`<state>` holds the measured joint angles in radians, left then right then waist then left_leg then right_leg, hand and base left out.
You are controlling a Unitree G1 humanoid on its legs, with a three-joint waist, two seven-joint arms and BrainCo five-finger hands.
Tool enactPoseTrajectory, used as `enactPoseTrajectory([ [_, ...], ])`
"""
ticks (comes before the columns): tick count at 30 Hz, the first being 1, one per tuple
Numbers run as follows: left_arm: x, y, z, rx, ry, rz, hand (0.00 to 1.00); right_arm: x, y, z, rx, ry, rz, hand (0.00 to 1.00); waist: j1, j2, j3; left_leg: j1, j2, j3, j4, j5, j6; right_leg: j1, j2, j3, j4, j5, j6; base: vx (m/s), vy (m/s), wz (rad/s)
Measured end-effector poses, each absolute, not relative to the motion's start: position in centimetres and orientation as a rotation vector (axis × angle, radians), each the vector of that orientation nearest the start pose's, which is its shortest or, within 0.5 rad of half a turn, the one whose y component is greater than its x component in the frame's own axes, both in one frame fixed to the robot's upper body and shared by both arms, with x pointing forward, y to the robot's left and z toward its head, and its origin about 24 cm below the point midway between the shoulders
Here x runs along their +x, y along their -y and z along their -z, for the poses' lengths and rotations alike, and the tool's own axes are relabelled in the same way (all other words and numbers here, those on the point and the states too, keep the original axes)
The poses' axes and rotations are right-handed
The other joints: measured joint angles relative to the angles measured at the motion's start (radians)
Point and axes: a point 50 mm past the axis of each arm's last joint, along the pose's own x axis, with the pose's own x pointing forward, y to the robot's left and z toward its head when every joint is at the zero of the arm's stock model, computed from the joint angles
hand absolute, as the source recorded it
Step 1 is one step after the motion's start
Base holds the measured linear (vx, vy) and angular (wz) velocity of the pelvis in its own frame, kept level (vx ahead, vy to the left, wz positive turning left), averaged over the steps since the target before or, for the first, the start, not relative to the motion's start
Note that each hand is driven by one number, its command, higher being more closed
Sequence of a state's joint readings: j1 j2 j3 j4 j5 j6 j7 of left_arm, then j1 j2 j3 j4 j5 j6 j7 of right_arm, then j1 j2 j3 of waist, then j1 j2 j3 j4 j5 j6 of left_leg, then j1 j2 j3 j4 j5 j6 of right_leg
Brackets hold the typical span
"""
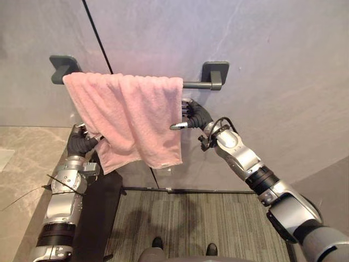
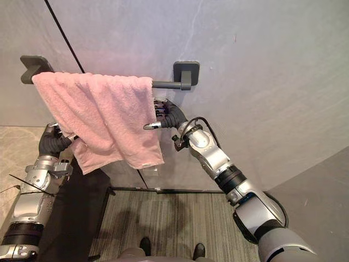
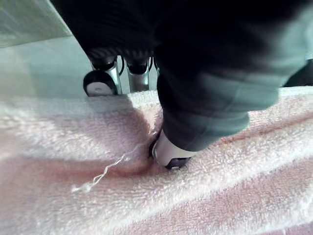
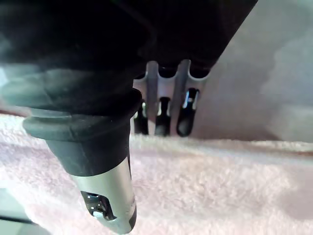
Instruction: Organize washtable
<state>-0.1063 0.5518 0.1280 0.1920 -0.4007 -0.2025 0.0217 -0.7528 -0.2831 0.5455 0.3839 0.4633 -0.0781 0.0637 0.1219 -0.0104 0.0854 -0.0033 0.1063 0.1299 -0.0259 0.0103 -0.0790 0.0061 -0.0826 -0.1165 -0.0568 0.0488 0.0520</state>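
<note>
A pink towel (image 1: 131,109) hangs unevenly over a dark grey wall bar (image 1: 199,84), bunched toward the bar's left end. My left hand (image 1: 82,143) is at the towel's lower left edge. Its thumb (image 3: 168,154) presses into the cloth (image 3: 220,196) and its fingers (image 3: 102,83) sit behind it, pinching the edge. My right hand (image 1: 197,115) is at the towel's right edge, just under the bar. Its straight fingers (image 4: 164,115) lie behind the cloth (image 4: 220,181), and its thumb (image 4: 107,196) stretches across the front without closing on it.
The bar is fixed to a grey wall by two square brackets (image 1: 215,71). A beige stone countertop (image 1: 22,164) lies at the lower left above a dark cabinet side (image 1: 103,207). Striped grey carpet (image 1: 191,218) covers the floor below.
</note>
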Motion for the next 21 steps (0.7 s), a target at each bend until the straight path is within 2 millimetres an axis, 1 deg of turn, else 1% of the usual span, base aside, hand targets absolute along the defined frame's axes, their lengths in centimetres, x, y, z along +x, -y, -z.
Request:
enactPoseTrajectory([
  [5,26.7,-28.8,-10.0,0.143,0.203,-0.187,1.00,34.7,3.7,-15.1,-0.084,0.240,-0.641,1.00,0.001,-0.001,0.001,-0.001,0.000,-0.007,-0.009,0.005,-0.001,-0.001,0.001,-0.008,0.000,0.000,0.000,-0.01,-0.008,0.05],
  [10,26.8,-28.1,-9.9,0.113,0.217,-0.181,1.00,34.7,3.5,-15.2,-0.076,0.243,-0.634,1.00,0.001,-0.002,0.002,-0.006,0.000,-0.016,-0.009,0.008,-0.001,-0.001,0.001,-0.015,0.000,0.000,0.000,-0.01,-0.006,0.04],
  [15,26.7,-28.3,-10.0,0.112,0.219,-0.188,1.00,34.9,3.7,-15.3,-0.079,0.245,-0.621,1.00,0.001,-0.002,0.002,-0.005,0.000,-0.017,-0.011,0.011,-0.002,-0.001,0.001,-0.016,0.000,0.000,0.000,0.00,-0.002,0.01],
  [19,26.6,-29.3,-10.1,0.118,0.207,-0.227,1.00,34.9,3.7,-15.2,-0.070,0.241,-0.612,1.00,0.000,-0.004,0.003,0.002,0.001,-0.007,-0.016,0.011,-0.003,-0.002,0.003,-0.005,0.000,0.000,0.000,-0.02,-0.005,-0.08],
  [21,26.3,-30.3,-10.3,0.134,0.206,-0.273,1.00,34.6,3.6,-14.8,-0.018,0.232,-0.594,1.00,0.004,-0.006,0.004,0.011,0.004,0.015,-0.028,0.013,-0.005,-0.011,0.006,0.016,0.001,0.004,-0.001,-0.01,-0.006,-0.25],
])
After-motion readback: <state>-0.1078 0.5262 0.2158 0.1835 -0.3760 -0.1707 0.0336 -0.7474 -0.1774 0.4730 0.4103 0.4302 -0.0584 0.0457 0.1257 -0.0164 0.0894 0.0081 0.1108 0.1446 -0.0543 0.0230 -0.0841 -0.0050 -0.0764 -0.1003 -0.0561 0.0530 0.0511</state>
